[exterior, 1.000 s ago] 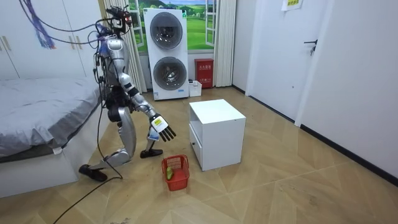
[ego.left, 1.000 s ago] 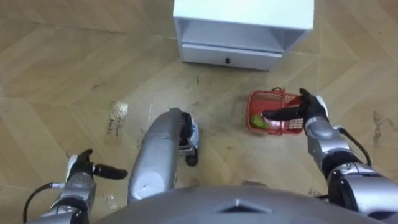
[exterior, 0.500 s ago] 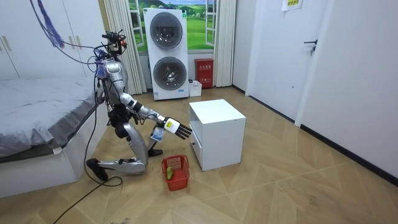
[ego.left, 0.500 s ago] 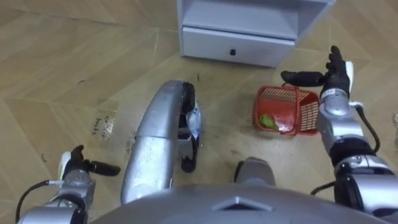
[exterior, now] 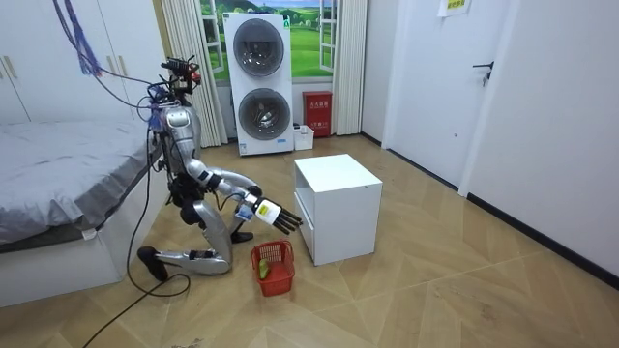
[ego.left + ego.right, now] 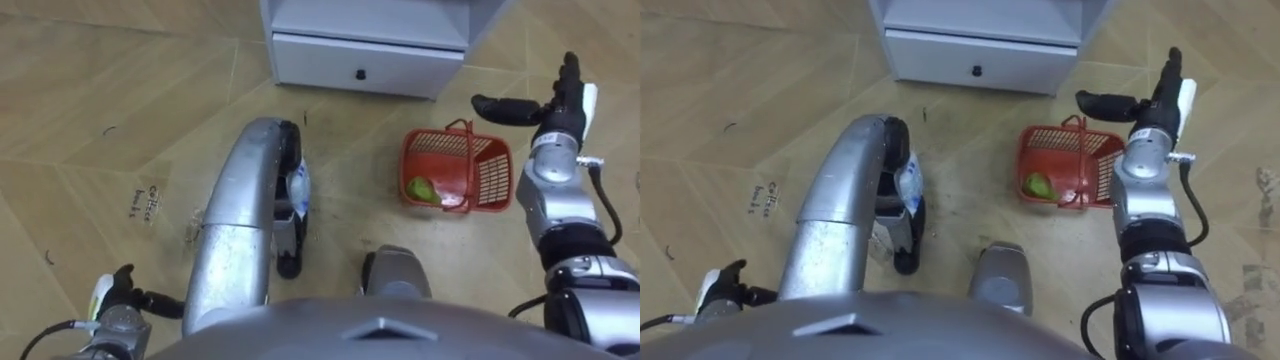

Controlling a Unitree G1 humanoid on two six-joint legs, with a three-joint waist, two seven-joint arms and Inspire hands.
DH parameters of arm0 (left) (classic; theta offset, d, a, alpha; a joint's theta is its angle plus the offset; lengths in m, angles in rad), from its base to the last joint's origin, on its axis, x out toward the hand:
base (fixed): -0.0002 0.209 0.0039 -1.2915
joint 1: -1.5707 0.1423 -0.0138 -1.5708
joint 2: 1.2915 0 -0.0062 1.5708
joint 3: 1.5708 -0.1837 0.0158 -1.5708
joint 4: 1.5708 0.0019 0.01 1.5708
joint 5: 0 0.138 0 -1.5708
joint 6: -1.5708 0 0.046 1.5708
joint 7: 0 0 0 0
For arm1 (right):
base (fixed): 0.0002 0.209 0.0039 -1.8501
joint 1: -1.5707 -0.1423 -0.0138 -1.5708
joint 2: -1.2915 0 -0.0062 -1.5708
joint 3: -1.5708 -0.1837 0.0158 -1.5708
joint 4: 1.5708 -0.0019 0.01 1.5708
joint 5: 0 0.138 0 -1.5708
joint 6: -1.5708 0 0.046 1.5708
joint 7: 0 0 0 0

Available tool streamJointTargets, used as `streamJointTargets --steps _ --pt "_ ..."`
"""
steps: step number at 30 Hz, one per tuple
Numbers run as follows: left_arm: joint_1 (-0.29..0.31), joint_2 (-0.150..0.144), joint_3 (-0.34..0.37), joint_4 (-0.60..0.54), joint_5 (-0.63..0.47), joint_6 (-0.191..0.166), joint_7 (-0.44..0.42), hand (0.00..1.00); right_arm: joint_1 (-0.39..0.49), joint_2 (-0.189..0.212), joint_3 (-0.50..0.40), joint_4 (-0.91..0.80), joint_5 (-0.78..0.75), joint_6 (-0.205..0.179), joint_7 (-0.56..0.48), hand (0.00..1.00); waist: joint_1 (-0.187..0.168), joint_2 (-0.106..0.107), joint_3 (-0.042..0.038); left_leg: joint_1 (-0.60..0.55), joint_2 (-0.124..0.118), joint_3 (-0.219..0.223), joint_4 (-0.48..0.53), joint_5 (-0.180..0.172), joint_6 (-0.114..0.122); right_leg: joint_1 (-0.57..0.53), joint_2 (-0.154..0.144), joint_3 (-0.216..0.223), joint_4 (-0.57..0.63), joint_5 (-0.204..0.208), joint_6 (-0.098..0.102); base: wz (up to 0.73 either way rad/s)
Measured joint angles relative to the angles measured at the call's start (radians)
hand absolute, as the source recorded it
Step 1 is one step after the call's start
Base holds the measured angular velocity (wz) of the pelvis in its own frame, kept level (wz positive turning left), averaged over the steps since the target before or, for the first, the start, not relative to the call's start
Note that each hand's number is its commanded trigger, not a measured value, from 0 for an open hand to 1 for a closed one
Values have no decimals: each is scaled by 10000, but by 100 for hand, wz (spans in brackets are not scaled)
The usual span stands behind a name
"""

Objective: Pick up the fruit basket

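The red fruit basket (image 6: 470, 160) stands on the wooden floor in front of the white cabinet, with a green fruit (image 6: 420, 188) inside and its handle upright. My right hand (image 6: 558, 118) hovers just right of the basket's far corner, open, with straight fingers and the thumb pointing left. It holds nothing and is clear of the basket. The room view shows me kneeling beside the basket (image 5: 274, 268), with the right hand (image 5: 276, 217) stretched out above it. My left hand (image 6: 118, 300) hangs low at the lower left, open and idle.
A white cabinet (image 6: 370, 50) with a low drawer stands just beyond the basket. A bed (image 5: 68, 174) is behind me, and stacked washing machines (image 5: 259, 82) stand by the far wall. Bare floor lies right of the cabinet.
I have sunk from a bent stance to kneeling, and the eye views shifted with it. My right hand moved from the basket's near right side to above its far right corner.
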Motion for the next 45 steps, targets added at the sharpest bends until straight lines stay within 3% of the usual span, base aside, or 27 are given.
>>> streamJointTargets --steps 2,5,10,17,28,31,42,43,44,45 --pt "110 1 3 4 1 3 -110 0 3 -13 119 280 -151 10 4 0 42 38 6 -51 91 -10 -72 59 -117 -175 57 77 86 -8 -13 -9" --pt "144 -2 -201 13 -3 53 -411 0 10 -154 328 717 -239 45 6 0 115 283 -3 -207 189 -50 -68 108 -209 -399 176 153 178 -34 -35 -8" --pt "108 -18 -390 -52 9 152 -685 0 2 -226 920 1534 -170 182 276 0 331 436 3 -326 284 -49 -88 126 -250 -618 229 236 230 -47 -48 -3" --pt "-64 -25 -1063 -59 -6 226 -1026 0 -124 -226 1494 2470 149 338 1052 0 863 564 40 -573 280 -86 -105 173 -321 -852 263 177 276 -49 -45 1" --pt "-110 -12 -1371 -30 -27 364 -1473 0 -443 -534 1877 4169 1059 471 1622 0 1278 661 67 -759 263 -117 -106 205 -358 -1004 282 19 291 -56 -35 1" --pt "-185 -14 -1562 -32 -224 351 -1533 0 -446 -562 1884 4498 1493 479 1677 0 1302 773 84 -831 160 -189 -106 265 -420 -997 293 -74 289 -55 -35 7" --pt "111 -19 -1560 -31 -280 390 -1562 0 -444 -652 2065 4574 2973 555 2005 1 1387 868 75 -894 159 -281 -142 313 -507 -1055 369 -95 289 -55 -35 1" --pt "128 -19 -1561 -25 -341 394 -1565 0 -444 -677 2070 4570 3184 556 2084 11 1406 873 73 -898 164 -279 -143 313 -508 -1067 371 -101 290 -55 -35 0" --pt "132 -19 -1561 -25 -389 399 -1568 0 -444 -687 2071 4571 3295 556 2117 98 1414 873 73 -898 166 -277 -145 313 -508 -1071 370 -106 290 -55 -35 0" --pt "134 -19 -1561 -25 -389 408 -1586 0 -444 -707 2071 4571 3460 558 2199 100 1429 873 73 -901 168 -276 -147 314 -510 -1079 370 -113 290 -55 -35 0"
